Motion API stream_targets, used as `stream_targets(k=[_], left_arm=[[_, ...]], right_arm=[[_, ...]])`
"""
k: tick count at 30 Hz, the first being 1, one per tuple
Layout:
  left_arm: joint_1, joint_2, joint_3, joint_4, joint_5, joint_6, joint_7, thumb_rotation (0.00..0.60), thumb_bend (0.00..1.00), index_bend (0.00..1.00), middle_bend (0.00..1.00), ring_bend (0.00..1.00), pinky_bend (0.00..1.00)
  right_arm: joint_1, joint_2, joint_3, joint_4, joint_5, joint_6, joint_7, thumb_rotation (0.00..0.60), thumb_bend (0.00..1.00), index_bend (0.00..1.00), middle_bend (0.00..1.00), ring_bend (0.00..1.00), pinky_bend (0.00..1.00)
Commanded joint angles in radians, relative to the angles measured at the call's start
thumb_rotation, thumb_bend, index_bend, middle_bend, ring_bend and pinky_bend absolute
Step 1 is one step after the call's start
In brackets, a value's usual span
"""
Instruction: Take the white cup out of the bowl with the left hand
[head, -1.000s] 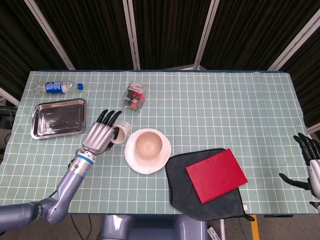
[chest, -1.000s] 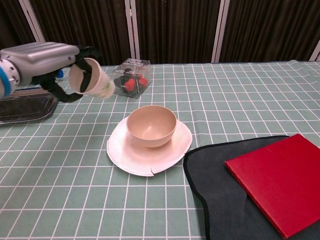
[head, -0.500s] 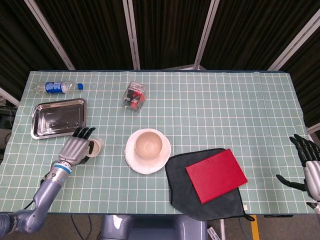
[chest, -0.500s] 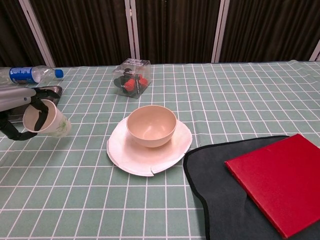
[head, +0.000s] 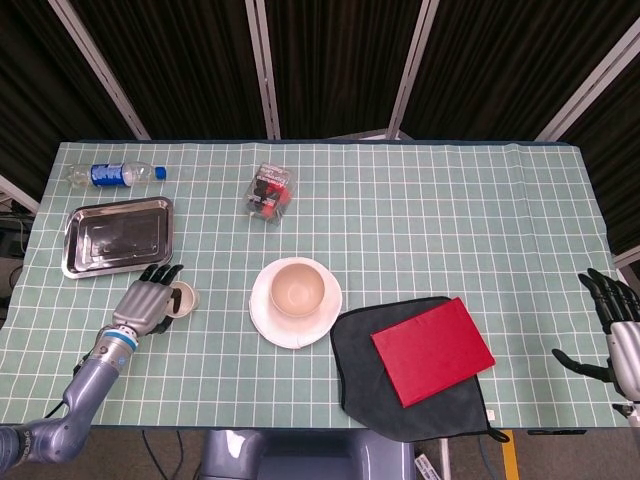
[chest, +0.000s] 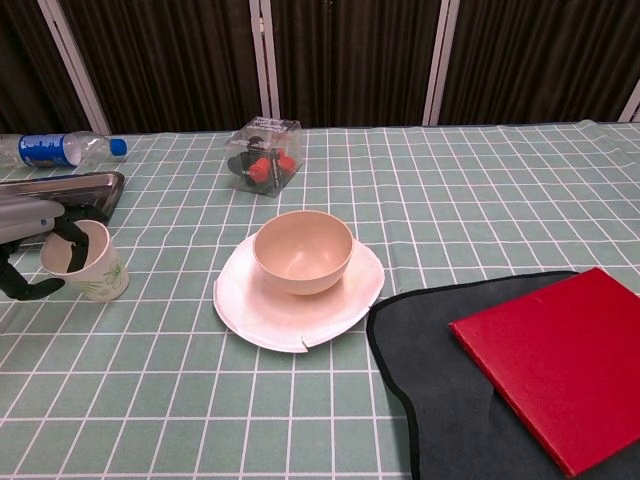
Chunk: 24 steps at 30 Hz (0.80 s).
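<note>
Covering the whole surface (head: 420, 215) is a pale green cloth with a white grid, and behind it hang dark curtains (head: 330, 60) split by light metal posts.

At the near left edge the left hand (head: 146, 297) reaches in on a grey forearm, its fingers (chest: 66, 232) curled around the white cup (chest: 86, 262), gripping it at the rim and side. The cup stands upright on the cloth with its base down, well apart from the bowl (chest: 302, 250) and to the left of it, just in front of the steel tray (head: 117, 235). In the chest view the thumb hooks low beside the cup while the other fingers lie over the far rim.

At the far right edge the right hand (head: 615, 335) sits off the cloth, dark fingers spread apart and holding nothing.

Near the middle, the beige bowl rests on a white plate (chest: 262, 305), and the bowl looks bare inside. The steel tray at the left also shows only its own shiny floor. A clear plastic box (head: 271, 193) behind the bowl holds small red and black pieces I cannot make out. A water bottle (head: 115, 174) with a blue label lies on its side at the back left corner. On the near right, a red book (head: 432, 350) lies on a dark grey cloth (head: 365, 395).
</note>
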Motion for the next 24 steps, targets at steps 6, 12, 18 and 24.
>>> stream_targets(k=[6,12,18,24], left_arm=[[0.038,0.002,-0.012,0.009,0.088,0.098,-0.05,0.6,0.32,0.31,0.0,0.0,0.0],[0.096,0.052,-0.025,-0.043,0.202,0.209,-0.153,0.6,0.29,0.27,0.0,0.0,0.0],[0.206,0.079,-0.012,-0.068,0.355,0.416,-0.252,0.6,0.29,0.25,0.0,0.0,0.0],[0.335,0.06,0.024,-0.025,0.428,0.592,-0.286,0.6,0.26,0.17,0.0,0.0,0.0]], right_arm=[[0.0,-0.005,-0.001,0.003,-0.006,0.003,-0.006,0.6,0.03,0.04,0.0,0.0,0.0],[0.003,-0.009,-0.001,0.008,-0.006,-0.001,-0.012,0.6,0.03,0.04,0.0,0.0,0.0],[0.007,-0.021,-0.003,0.016,-0.004,-0.008,-0.035,0.6,0.03,0.04,0.0,0.0,0.0],[0.013,-0.038,-0.005,0.018,0.001,-0.021,-0.08,0.6,0.03,0.04,0.0,0.0,0.0]])
